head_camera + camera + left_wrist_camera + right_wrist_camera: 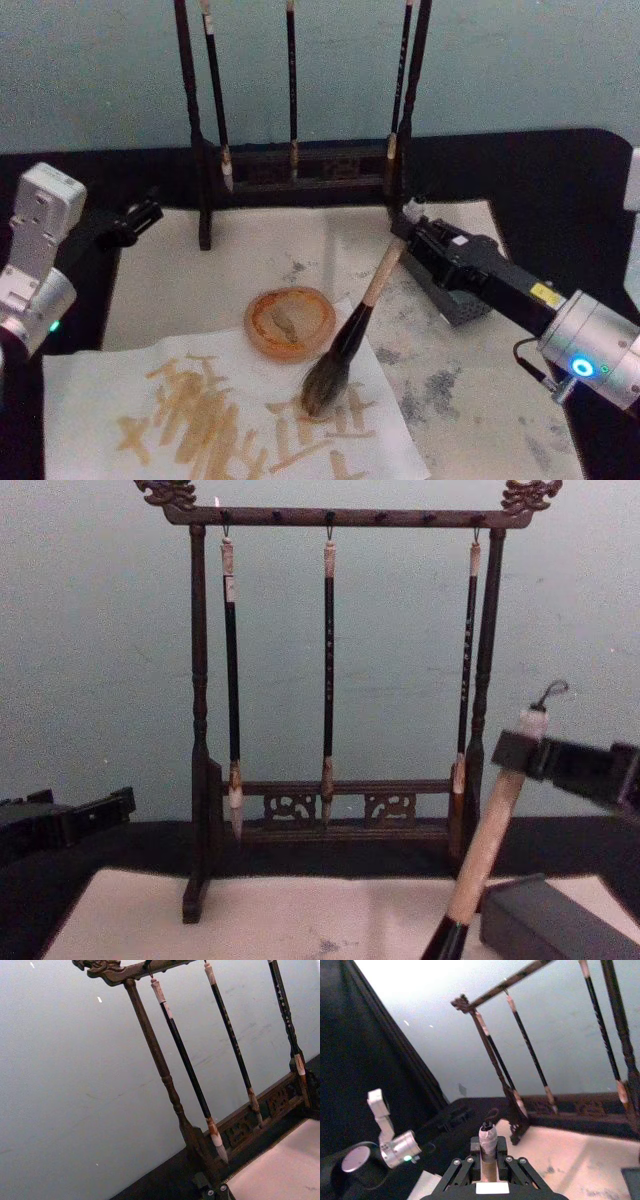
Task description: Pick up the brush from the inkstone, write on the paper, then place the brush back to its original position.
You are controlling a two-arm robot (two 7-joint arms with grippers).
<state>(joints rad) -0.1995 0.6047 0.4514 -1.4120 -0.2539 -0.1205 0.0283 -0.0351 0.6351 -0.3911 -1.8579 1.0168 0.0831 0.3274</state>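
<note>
My right gripper (pixel 404 233) is shut on the upper end of the brush (pixel 352 335). The brush has a pale handle, a black lower section and a bushy dark tip. It slants down to the left, and its tip rests on a white sheet (pixel 120 400) marked with tan strokes. That sheet lies on the large cream paper (pixel 470 400). The dark grey inkstone (pixel 462 302) sits just under the right gripper, apart from the brush. In the chest view the brush handle (pixel 490 840) rises beside the inkstone (pixel 550 920). The right wrist view shows the brush's top (pixel 488 1141) with its loop cord. My left gripper (pixel 135 220) is parked at the paper's far left edge.
A dark carved rack (pixel 300 172) with three slim hanging brushes stands along the paper's back edge. Just left of the brush's black section sits a round orange dish (pixel 290 322). Black table surface surrounds the paper.
</note>
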